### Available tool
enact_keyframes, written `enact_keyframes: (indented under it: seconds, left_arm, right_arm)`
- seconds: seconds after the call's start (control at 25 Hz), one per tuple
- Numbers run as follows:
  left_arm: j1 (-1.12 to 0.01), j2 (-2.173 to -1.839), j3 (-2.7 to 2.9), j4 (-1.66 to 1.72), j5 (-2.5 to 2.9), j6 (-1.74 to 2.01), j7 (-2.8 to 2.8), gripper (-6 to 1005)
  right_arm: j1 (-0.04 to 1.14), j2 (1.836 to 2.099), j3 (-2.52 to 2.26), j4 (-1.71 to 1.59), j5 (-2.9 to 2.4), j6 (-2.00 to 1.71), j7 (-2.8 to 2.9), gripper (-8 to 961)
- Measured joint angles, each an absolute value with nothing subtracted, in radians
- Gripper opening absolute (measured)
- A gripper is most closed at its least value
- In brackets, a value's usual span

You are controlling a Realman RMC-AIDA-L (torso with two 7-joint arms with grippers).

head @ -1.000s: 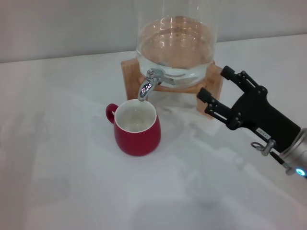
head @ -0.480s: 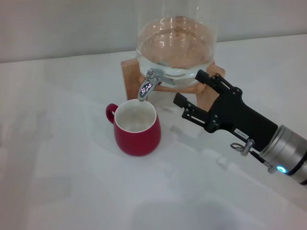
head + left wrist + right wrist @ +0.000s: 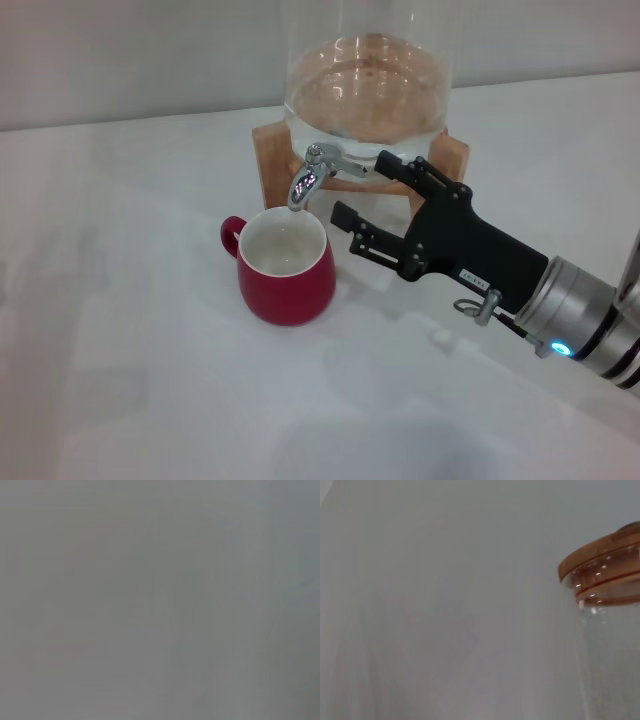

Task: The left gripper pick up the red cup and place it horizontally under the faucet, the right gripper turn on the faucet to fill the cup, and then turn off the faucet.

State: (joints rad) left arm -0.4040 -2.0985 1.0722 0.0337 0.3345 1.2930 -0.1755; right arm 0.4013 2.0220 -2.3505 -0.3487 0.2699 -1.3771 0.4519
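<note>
While left wrist view shows nothing, right gripper [image 3: 362,190] spread beside faucet [image 3: 308,178] — red cup [image 3: 285,266] beneath

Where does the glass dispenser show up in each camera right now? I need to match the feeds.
Head view: the glass dispenser stands at top centre on its wooden stand, the faucet over the red cup, the right gripper beside it, jaws open.
Left wrist view: not in it.
Right wrist view: its upper wall and wooden lid at the edge.
Shared landmark: the dispenser's clear glass wall.
</note>
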Motion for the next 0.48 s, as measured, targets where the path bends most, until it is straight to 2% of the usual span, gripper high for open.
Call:
enact_keyframes:
  seconds: [0.48]
  left_arm:
    - [-0.405,-2.097,1.072,0.034,0.334,1.293,-0.177,515]
  right_arm:
    - [0.425,2.022,-2.377,-0.355,0.271,-1.359,0.464,872]
